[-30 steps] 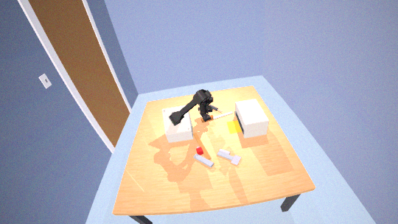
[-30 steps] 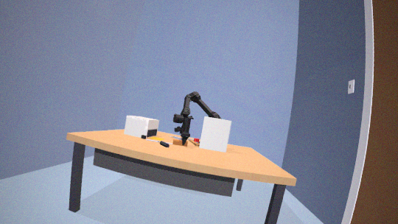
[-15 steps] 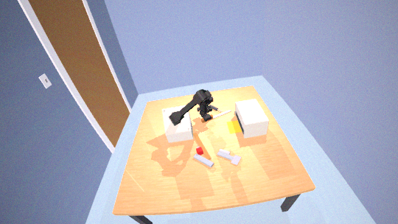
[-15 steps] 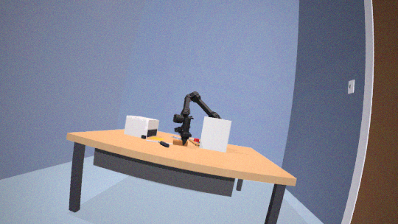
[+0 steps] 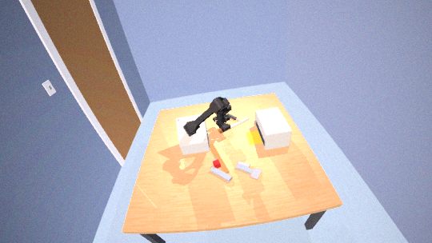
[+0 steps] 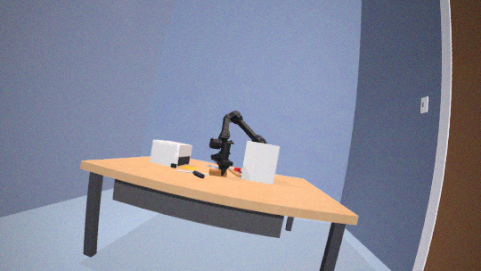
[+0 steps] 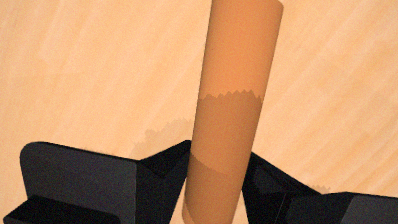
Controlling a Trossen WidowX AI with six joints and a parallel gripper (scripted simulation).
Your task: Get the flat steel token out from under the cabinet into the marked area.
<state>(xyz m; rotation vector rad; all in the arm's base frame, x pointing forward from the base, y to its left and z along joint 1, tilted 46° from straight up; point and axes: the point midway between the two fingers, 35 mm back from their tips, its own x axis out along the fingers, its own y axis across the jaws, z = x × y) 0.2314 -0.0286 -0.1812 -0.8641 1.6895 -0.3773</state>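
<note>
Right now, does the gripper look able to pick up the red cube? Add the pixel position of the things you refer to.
Probably not: the gripper (image 5: 225,129) (image 6: 224,173) (image 7: 216,151) is shut on an orange-brown handle (image 5: 220,130) (image 6: 216,172) (image 7: 235,75), so it would likely have to release that first.
</note>
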